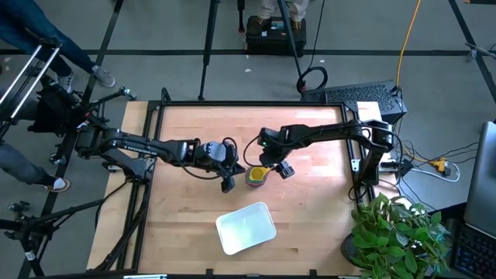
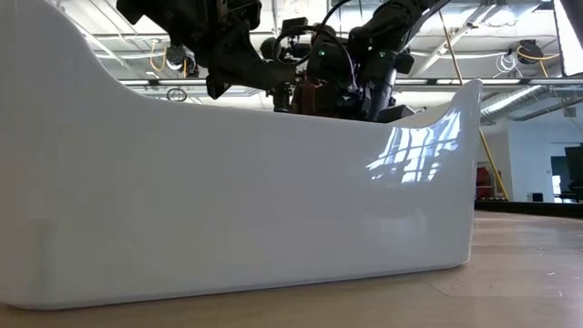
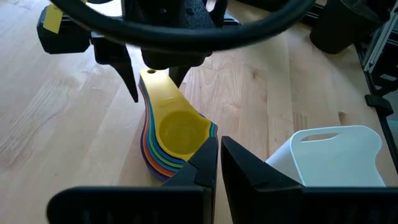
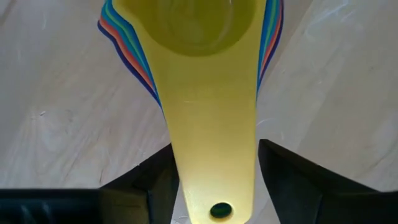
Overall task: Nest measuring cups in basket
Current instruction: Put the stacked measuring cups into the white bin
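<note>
The measuring cups sit nested in 1 stack on the pale wood-plank tabletop, near its centre, the yellow cup on top with coloured rims fanned beneath it. The basket, smooth glossy whitish plastic with rounded corners, lies apart from the stack at about 6 o'clock; in the low view its wall blocks most of the scene. The left claw is just beside the stack at 9 o'clock, its fingers pressed together, grasping nothing. The right claw reaches in from 3 o'clock, fingers spread to either side of the yellow cup's flat handle, not clenched. A leafy plant stands off the tabletop's corner at 4 o'clock.
</note>
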You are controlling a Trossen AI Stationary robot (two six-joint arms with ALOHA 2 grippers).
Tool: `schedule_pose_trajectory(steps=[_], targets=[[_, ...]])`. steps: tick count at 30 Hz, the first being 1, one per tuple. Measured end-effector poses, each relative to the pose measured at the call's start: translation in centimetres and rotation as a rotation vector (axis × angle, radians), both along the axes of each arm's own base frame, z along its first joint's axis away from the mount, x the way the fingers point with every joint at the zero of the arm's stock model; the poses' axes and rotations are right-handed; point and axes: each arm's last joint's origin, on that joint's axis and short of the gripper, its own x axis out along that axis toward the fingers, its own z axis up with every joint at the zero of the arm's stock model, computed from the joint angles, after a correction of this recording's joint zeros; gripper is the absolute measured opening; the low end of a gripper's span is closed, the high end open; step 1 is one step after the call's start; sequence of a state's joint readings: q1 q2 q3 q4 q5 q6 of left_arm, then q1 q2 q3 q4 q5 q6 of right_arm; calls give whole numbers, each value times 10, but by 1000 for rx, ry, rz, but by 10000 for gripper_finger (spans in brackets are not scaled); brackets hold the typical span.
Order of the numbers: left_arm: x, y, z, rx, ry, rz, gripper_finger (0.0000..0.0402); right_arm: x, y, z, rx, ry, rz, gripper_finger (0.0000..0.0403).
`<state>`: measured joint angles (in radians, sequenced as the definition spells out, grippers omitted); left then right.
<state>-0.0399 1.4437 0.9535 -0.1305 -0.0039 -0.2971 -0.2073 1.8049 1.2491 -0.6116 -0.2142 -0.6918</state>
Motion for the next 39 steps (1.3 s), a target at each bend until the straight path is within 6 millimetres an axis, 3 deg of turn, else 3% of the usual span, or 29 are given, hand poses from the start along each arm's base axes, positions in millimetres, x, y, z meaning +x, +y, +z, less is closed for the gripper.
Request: schedule_pose_trajectory(steps=[17, 29, 39], targets=[[0, 0, 0, 0, 0, -1, 24, -1, 2, 0, 53, 4, 16, 140], [0, 0, 0, 1, 0, -2, 24, 0, 10, 0, 75, 20, -19, 204], [0, 0, 0, 1, 0, -2, 24, 1, 13, 0, 81, 23, -42, 205]])
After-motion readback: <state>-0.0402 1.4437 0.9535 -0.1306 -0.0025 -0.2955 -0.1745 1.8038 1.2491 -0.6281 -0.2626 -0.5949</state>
